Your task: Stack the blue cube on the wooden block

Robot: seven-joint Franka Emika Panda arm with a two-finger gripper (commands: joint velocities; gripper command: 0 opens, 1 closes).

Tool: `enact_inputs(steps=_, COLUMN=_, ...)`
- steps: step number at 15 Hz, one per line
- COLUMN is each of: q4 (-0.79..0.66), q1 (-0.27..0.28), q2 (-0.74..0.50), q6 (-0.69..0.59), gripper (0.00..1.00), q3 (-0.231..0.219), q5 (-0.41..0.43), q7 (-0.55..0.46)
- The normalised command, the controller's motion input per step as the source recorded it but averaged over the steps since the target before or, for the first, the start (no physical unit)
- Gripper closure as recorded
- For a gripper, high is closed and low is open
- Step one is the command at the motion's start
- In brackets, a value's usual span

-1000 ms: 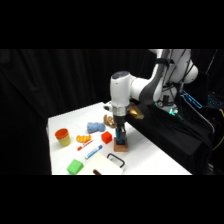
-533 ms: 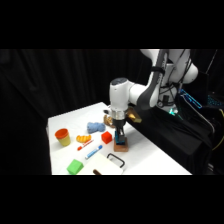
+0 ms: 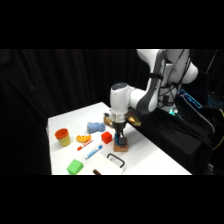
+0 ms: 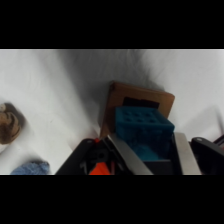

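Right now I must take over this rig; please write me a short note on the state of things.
Gripper: shut on the blue cube, one finger on each side.
Blue cube: held directly over the wooden block, on it or just above; contact cannot be confirmed.
Wooden block: on the table, next to the red cube.
Done: cube picked and brought over the block.
Left: set it down, open, lift away.

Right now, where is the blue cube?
In the wrist view the blue cube sits between the end effector fingers, over the wooden block. In the side view, that spot is right of the red cube.
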Motion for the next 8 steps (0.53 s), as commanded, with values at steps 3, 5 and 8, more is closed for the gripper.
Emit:
enact_inputs(steps=3, q4=-0.03, q1=0.051, q2=-0.05, q6=0.07, gripper=0.10, q3=0.013, q5=0.169, q7=-0.18)
enact_inputs(steps=5, q4=-0.12, q1=0.073, q2=-0.22, q6=-0.05, gripper=0.00, q3=0.030, q5=0.160, q7=-0.17)
enact_inputs(steps=8, q4=-0.15, q1=0.102, q2=-0.34, q6=-0.22, gripper=0.00, q3=-0.022, q5=0.085, q7=-0.11)
